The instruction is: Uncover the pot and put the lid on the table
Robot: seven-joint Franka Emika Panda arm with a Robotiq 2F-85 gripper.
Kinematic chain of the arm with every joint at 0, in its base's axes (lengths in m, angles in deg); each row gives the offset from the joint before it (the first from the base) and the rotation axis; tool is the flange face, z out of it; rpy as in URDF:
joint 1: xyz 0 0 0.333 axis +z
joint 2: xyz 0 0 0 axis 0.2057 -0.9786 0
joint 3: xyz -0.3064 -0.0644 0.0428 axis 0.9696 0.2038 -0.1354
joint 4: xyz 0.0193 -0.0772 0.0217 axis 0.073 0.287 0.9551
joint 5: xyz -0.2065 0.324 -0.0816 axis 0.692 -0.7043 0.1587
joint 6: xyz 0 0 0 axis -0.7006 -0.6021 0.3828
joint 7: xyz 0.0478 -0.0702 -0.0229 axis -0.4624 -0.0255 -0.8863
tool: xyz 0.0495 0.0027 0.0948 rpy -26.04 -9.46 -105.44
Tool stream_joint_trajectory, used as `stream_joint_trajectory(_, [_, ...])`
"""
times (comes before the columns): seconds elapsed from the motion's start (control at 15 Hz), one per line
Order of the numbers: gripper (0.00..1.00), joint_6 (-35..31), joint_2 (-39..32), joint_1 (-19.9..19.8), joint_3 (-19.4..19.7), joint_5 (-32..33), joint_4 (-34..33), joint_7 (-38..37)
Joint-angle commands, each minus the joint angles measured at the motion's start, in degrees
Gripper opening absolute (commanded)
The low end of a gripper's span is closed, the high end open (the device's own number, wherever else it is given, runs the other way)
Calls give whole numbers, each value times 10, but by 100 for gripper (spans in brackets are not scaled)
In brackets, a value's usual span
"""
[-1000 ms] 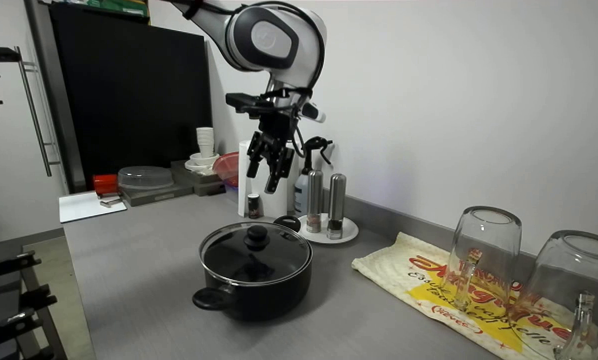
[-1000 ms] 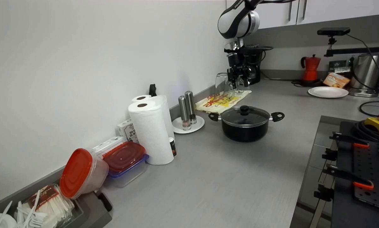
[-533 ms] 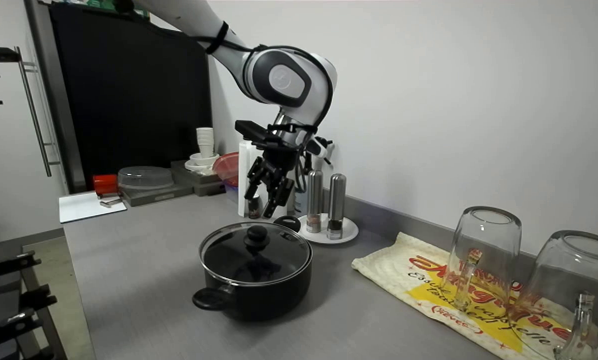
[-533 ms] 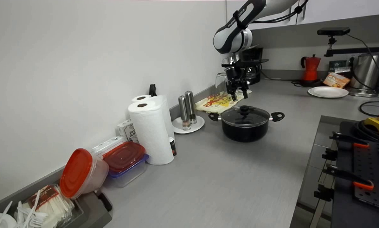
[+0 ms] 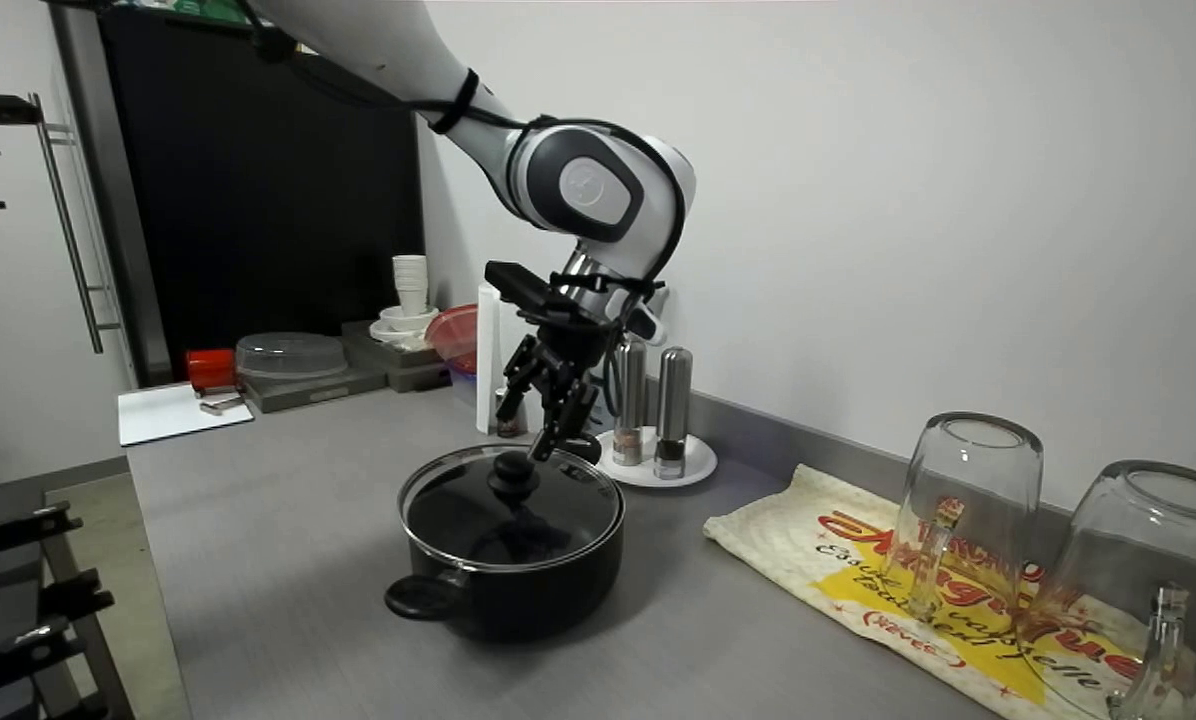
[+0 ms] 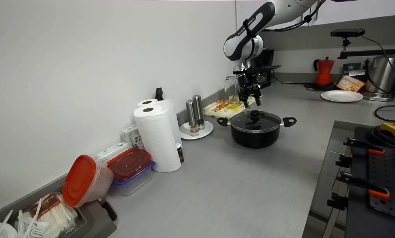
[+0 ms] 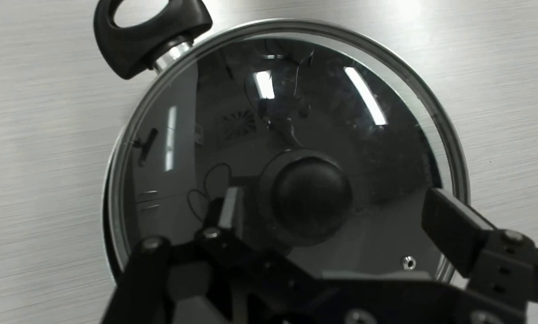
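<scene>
The black pot (image 5: 548, 605) stands on the grey table (image 5: 288, 520) and shows in both exterior views (image 6: 255, 140). Its glass lid (image 5: 458, 515) with a black centre knob (image 5: 513, 474) rests on top. My gripper (image 5: 522, 435) is open and empty, tilted just above the lid. In the wrist view the gripper (image 7: 333, 193) spreads its fingers on either side of the knob (image 7: 311, 198), which sits nearer the left finger. The fingers appear to be above the lid (image 7: 341, 135) without gripping it. One side handle (image 7: 152, 33) shows at the top left of that view.
A white plate (image 5: 700, 462) with two steel mills stands close beside the pot. Paper-towel rolls (image 6: 158, 138) stand by the wall. Upturned glass jugs (image 5: 968, 480) sit on the patterned cloth (image 5: 808, 535). The wall runs along the table's back edge.
My gripper has come down over the pot, close to the lid's knob. It stays open. The pot and lid have not moved.
</scene>
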Motion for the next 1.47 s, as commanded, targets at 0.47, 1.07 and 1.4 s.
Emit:
stream_joint_trajectory(0.47, [74,60,-66,-13,-12,-12,-76,-6])
stream_joint_trajectory(1.07, [24,78,-79,-14,-14,-12,-101,-6])
stream_joint_trajectory(1.4, [24,67,-38,4,-17,-3,-77,-10])
